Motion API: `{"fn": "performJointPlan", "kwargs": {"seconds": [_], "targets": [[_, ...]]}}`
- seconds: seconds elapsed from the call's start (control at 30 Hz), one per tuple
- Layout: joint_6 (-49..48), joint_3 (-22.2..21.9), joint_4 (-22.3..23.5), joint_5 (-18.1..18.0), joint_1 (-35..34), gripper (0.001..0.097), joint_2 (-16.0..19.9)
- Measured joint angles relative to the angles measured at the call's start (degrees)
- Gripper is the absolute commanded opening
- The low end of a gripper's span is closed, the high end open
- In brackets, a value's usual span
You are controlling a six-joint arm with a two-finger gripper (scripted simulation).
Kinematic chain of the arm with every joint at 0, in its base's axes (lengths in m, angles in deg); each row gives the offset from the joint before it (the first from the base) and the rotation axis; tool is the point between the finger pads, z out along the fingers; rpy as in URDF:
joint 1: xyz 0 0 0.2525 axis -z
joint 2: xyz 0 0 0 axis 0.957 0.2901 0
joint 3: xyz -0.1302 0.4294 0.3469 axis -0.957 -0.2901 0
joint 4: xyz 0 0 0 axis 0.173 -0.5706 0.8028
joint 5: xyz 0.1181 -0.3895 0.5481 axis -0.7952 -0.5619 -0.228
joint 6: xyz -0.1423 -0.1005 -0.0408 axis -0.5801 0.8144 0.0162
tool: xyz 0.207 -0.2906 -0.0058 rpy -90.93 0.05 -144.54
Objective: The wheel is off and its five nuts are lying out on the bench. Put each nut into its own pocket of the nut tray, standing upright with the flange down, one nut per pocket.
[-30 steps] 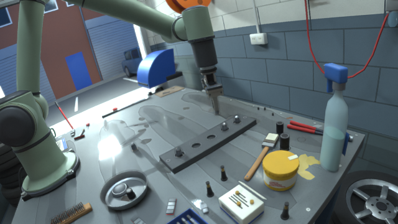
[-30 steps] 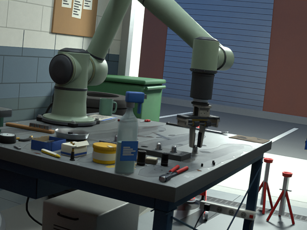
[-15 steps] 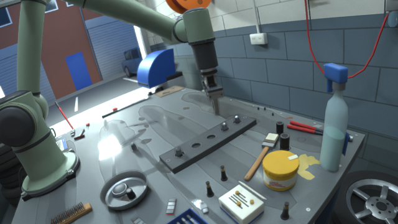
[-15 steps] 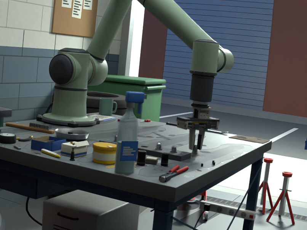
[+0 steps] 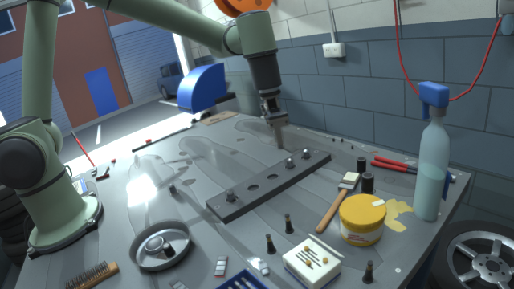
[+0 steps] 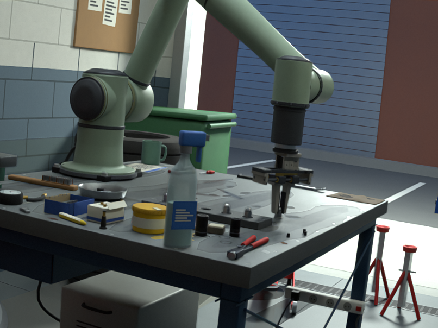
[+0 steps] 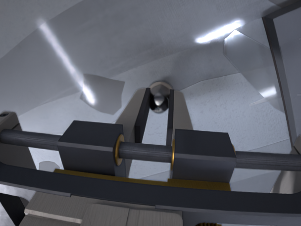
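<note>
The dark nut tray [image 5: 269, 184] lies across the middle of the bench with five pockets in a row. Nuts stand in its two far pockets [image 5: 306, 153] [image 5: 289, 162] and in the near end pocket [image 5: 231, 196]; the two pockets between are empty. Just beyond the tray's far end my gripper [image 5: 279, 145] reaches straight down to the bench, its fingers open on either side of a chrome nut [image 7: 159, 102] that rests on the surface. Another nut [image 5: 173, 189] lies on the bench left of the tray.
The tray's far end [image 6: 260, 222] sits right beside my fingers. Red-handled pliers [image 5: 391, 164], two black caps [image 5: 363, 172], a brush [image 5: 337, 200], a yellow tub [image 5: 362, 218] and a spray bottle [image 5: 431, 160] crowd the right side. A metal dish [image 5: 160, 244] sits near the front.
</note>
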Motion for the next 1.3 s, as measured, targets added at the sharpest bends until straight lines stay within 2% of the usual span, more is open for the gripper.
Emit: {"fn": "performJointPlan", "kwargs": {"seconds": [0.2,0.5,1.03,1.3], "targets": [[0.0,0.0,0.0,0.0,0.0,0.0039,0.0],[0.0,0.2,0.0,-1.1,0.0,0.0039,-0.8],[0.0,3.6,0.0,-10.4,0.0,0.0039,-6.9],[0.0,4.4,0.0,-12.2,0.0,0.0039,-7.8]]}}
